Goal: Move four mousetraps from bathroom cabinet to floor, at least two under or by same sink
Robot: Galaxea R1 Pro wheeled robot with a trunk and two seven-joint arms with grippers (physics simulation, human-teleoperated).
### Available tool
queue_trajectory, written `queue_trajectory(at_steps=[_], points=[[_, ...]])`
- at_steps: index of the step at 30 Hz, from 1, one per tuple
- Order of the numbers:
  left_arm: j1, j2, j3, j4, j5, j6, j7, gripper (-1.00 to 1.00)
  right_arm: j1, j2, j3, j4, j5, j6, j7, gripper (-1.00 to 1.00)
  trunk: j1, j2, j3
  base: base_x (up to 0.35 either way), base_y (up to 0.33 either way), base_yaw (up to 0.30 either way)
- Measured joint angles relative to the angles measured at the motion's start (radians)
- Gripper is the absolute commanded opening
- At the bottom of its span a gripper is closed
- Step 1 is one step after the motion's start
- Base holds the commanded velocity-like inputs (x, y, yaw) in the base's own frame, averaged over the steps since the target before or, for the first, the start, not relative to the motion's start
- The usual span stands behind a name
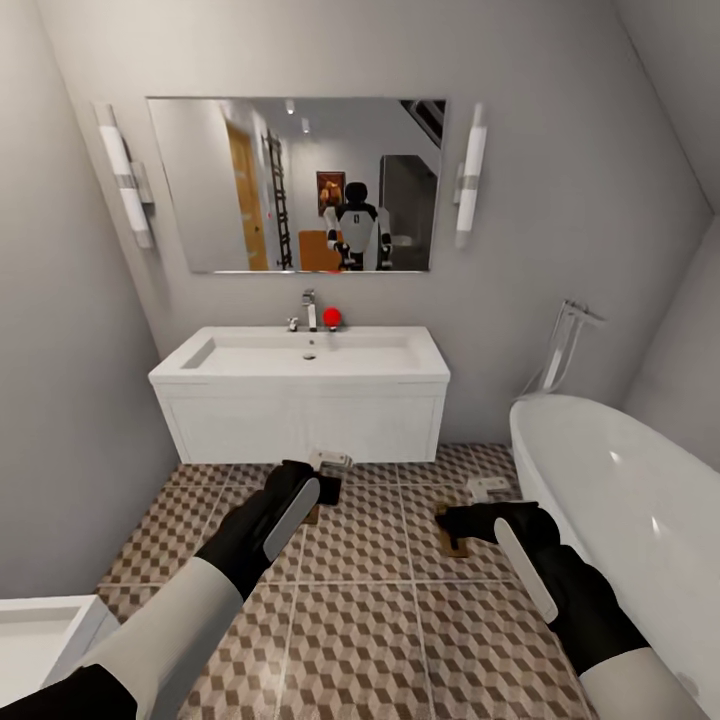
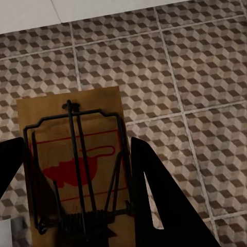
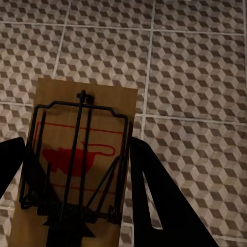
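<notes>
- From the head camera we look forward and down at the sink (image 1: 300, 355), well back from it, tiled floor (image 1: 400, 620) between.
- Our left wrist camera looks down, close over a mousetrap (image 2: 72, 164) held in the gripper above that floor.
- Our right wrist camera looks down, equally close, over another trap (image 3: 80, 159).
- All three views share the floor before the sink.

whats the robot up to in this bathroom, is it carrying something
Yes. The robot stands facing the white sink with both arms held out over the cube-patterned floor. Each gripper is shut on a mousetrap: the left gripper holds one, and the right gripper holds another, each gripped at its sides between the two fingers. Both traps seem to be above the tiles in front of the sink, not yet set down. A white bathtub sits at the right.
</notes>
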Motion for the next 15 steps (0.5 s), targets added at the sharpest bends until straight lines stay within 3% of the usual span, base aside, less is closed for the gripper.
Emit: queue_trajectory(at_steps=[15], points=[[0.000,0.000,-0.001,-0.011,0.000,0.000,0.001,-1.00,0.000,0.001,0.003,-0.039,0.000,0.004,0.000,-1.00,0.058,-0.105,-0.072,0.000,0.000,0.000]])
